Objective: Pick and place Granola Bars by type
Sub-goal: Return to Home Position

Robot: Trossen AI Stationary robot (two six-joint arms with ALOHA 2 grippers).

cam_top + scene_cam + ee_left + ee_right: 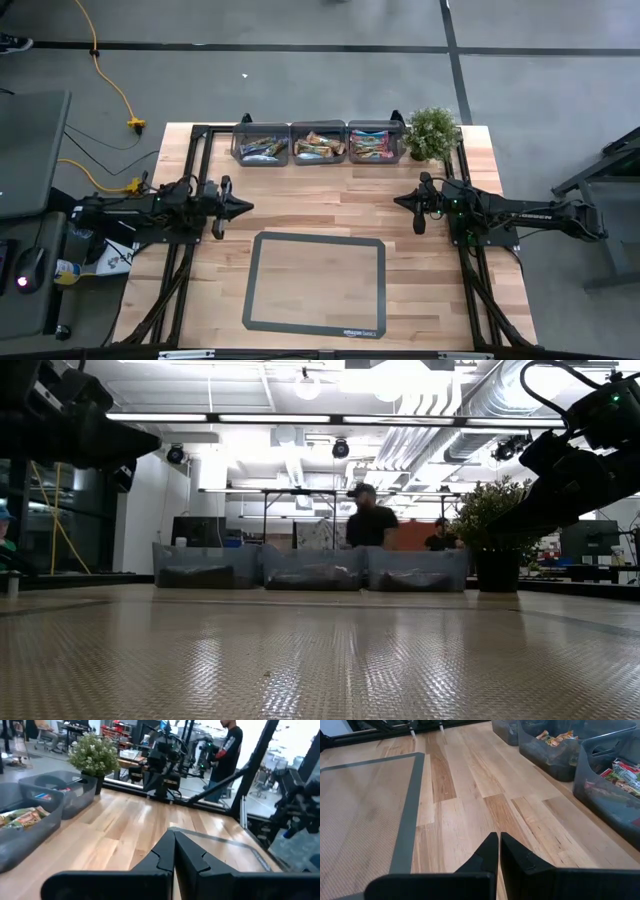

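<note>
Looking down on the table [320, 205]: pale wooden planks inside a black frame, with one dark arm lying low along each side.
Left gripper [249, 208]: hangs over bare wood on the left side of the table, pointing toward the centre. Its two fingers are pressed together into a single point with nothing between them, as its own wrist camera shows [174, 842].
Right gripper [396, 200]: mirrors it on the right side, also pointing toward the centre. The fingers are closed flat against each other and carry nothing [498, 842].
Mat [315, 285]: a grey mesh rectangle with a dark border, lying flat on the near middle of the table, nearer the front edge than either gripper.
Bins: three dark see-through tubs stand side by side along the far edge, the left bin [262, 162], the middle bin [319, 162] and the right bin [375, 162].
Granola Bars [262, 148]: all that can be seen lie inside the bins, well apart from both grippers. The left bin holds blue-silver wrappers, the middle bin mostly brown-gold ones, and the right bin red ones with some blue and green-white showing.
Potted plant [432, 132]: small, green and bushy, just beside the right bin at the far right corner.
Person [370, 520]: in a dark shirt and cap, standing in the room beyond the bins.
</note>
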